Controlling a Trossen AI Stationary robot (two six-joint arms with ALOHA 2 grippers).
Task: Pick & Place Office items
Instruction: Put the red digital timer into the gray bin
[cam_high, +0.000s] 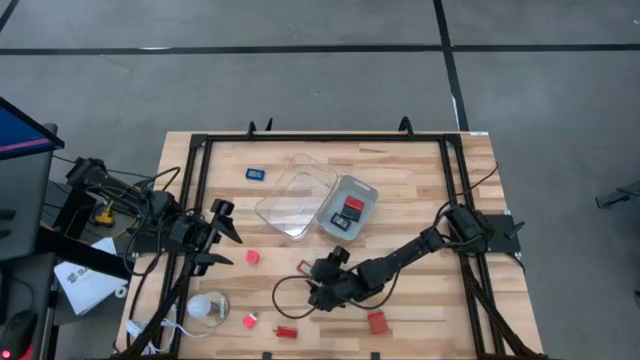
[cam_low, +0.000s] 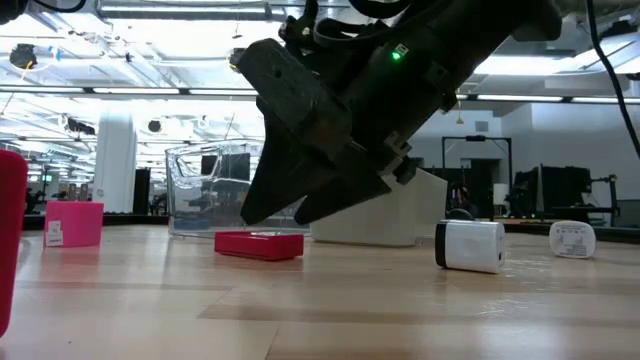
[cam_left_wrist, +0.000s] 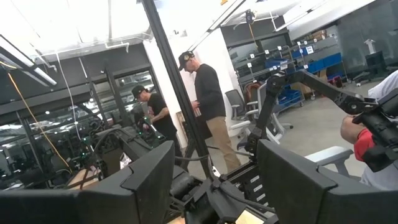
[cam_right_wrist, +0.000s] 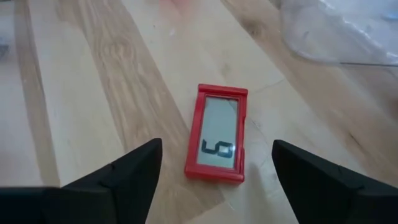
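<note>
Small red pieces lie scattered on the wooden table: a flat red piece with a grey window (cam_right_wrist: 217, 134) (cam_high: 303, 267) (cam_low: 260, 244), a red block (cam_high: 253, 257), others near the front edge (cam_high: 250, 320) (cam_high: 286, 332) (cam_high: 377, 322), and a blue one (cam_high: 256, 174). My right gripper (cam_right_wrist: 216, 152) (cam_high: 314, 273) hangs open just over the flat red piece, one finger on each side, touching nothing. My left gripper (cam_high: 228, 238) (cam_left_wrist: 214, 171) waits open at the table's left, held above the surface.
Two trays sit at the table's middle: one clear and empty (cam_high: 295, 200), one (cam_high: 362, 190) grey and holding a red and a black piece. A round whitish object with a cord (cam_high: 207, 307) lies near the front left. People stand in the room beyond the table (cam_left_wrist: 205, 93).
</note>
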